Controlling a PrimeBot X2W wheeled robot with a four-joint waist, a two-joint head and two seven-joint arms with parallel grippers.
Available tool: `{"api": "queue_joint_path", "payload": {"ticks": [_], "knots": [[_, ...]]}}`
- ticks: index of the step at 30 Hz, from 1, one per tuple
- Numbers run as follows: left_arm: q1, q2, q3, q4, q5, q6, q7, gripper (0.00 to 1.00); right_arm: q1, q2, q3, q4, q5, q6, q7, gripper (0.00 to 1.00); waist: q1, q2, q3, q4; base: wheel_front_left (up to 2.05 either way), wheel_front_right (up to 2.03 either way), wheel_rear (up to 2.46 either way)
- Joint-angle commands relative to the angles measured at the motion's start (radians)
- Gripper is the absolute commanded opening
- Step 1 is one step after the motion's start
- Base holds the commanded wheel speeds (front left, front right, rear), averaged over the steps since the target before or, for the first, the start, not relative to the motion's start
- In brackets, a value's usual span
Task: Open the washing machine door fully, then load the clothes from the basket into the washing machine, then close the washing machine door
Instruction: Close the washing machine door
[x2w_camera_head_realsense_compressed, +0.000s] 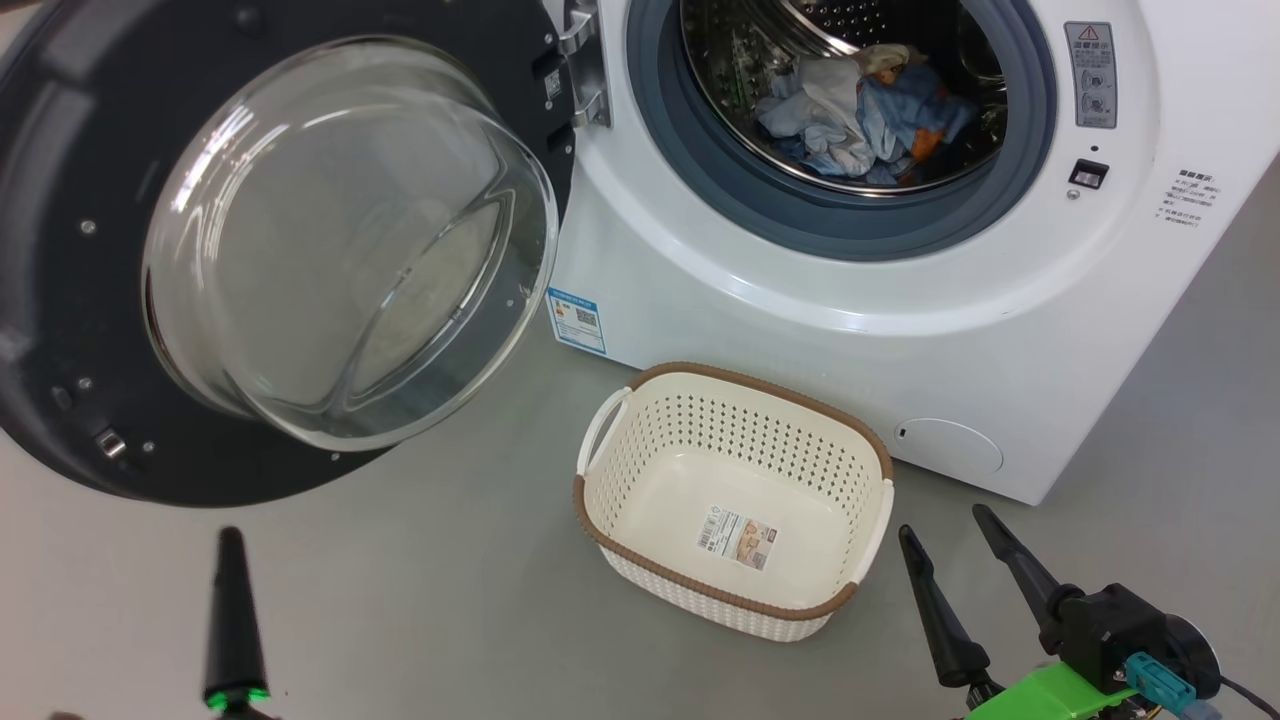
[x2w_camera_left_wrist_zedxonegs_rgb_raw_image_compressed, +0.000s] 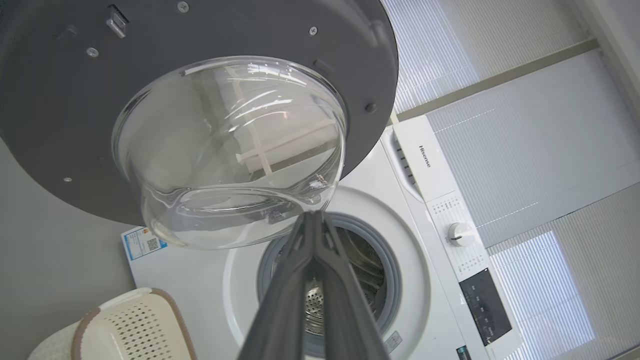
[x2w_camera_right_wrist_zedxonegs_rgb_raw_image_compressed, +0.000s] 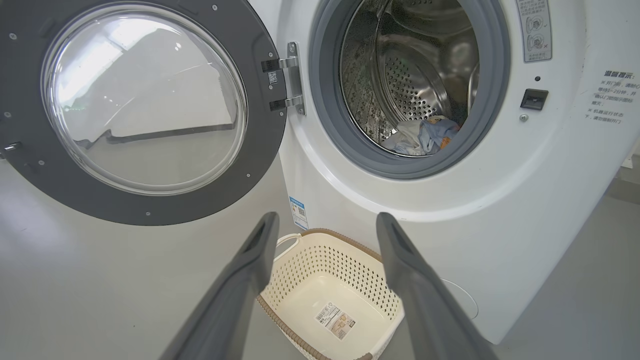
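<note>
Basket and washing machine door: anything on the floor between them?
Nothing. In the head view the stretch between the basket and the washing machine door is bare grey floor.

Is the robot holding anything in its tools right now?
Nothing. The left tool is shut on nothing; the right tool is open and empty.

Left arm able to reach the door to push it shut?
Probably yes: the shut left pincer points at the glass of the open door with nothing between; the basket sits off to the right.
</note>
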Motion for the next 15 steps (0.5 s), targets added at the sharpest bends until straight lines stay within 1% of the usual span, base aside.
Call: {"api": "queue_joint_path", "payload": {"ticks": [1, 4, 7, 10, 15], "knots": [[-0.049, 0.004, 0.047, -0.059, -0.094, -0.014, 0.01, 0.0, -0.033, -0.003, 0.026, -0.032, -0.016, 0.002, -0.001, 1.0, -0.0001, 0.0, 0.002, 0.001, 0.0, 0.0, 0.0], [-0.053, 0.004, 0.09, -0.123, -0.28, -0.017, 0.03, 0.0, -0.033, -0.003, 0.025, -0.037, -0.018, 0.002, 0.003, 1.0, -0.0001, 0.0, 0.006, 0.001, 0.0, 0.0, 0.0], [-0.059, 0.003, 0.149, -0.18, -0.386, -0.017, 0.047, 0.0, -0.034, -0.003, 0.023, -0.045, -0.021, 0.002, 0.008, 1.0, -0.0001, 0.0, 0.014, 0.002, 0.0, 0.0, 0.0], [-0.073, 0.005, 0.23, -0.208, -0.449, -0.018, 0.057, 0.0, -0.037, -0.003, 0.021, -0.053, -0.025, 0.002, 0.014, 1.0, -0.0001, 0.0, 0.025, 0.004, 0.0, 0.0, 0.0], [-0.131, 0.062, 0.377, -0.153, -0.46, -0.018, 0.053, 0.0, -0.049, -0.006, 0.021, -0.07, -0.035, 0.002, 0.026, 1.0, -0.0001, 0.0, 0.053, 0.008, 0.0, 0.0, 0.0]]}}
